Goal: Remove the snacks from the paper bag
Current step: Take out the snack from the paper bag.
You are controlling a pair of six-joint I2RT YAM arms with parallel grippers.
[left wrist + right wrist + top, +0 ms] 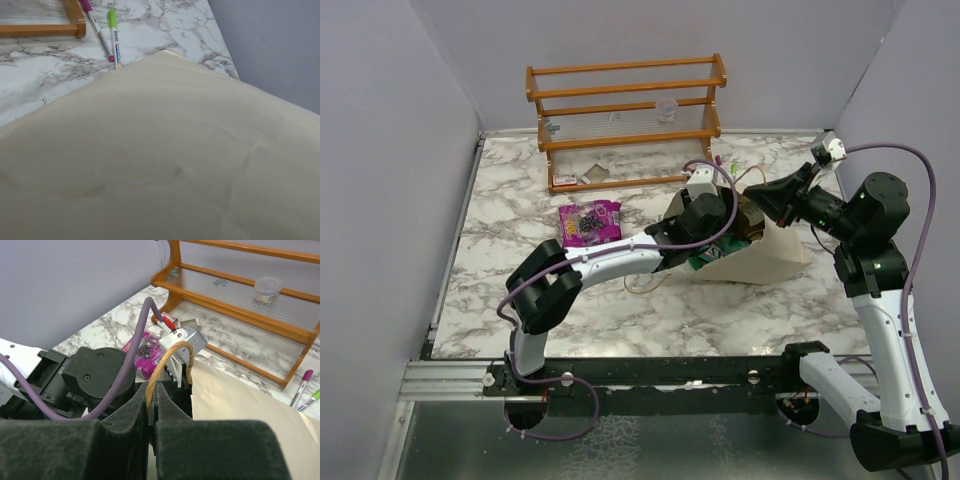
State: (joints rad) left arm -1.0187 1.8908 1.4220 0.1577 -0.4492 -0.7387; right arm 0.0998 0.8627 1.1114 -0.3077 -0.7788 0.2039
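Note:
The cream paper bag (775,255) lies on its side at the right middle of the marble table, mouth facing left. My right gripper (757,190) is shut on its tan loop handle (167,357) and holds the mouth up; its jaws (151,390) pinch the cord. My left gripper (720,235) reaches into the bag's mouth and its fingers are hidden; the left wrist view shows mostly the bag's paper (165,160). A purple snack packet (589,222) lies on the table left of the bag and also shows in the right wrist view (150,347). A green packet edge (705,262) shows at the mouth.
A wooden slatted rack (625,110) stands at the back with a small plastic cup (666,108) on it. A pink pen (97,30) and a green pen (114,37) lie behind the bag. A small red-white item (565,181) lies by the rack's foot.

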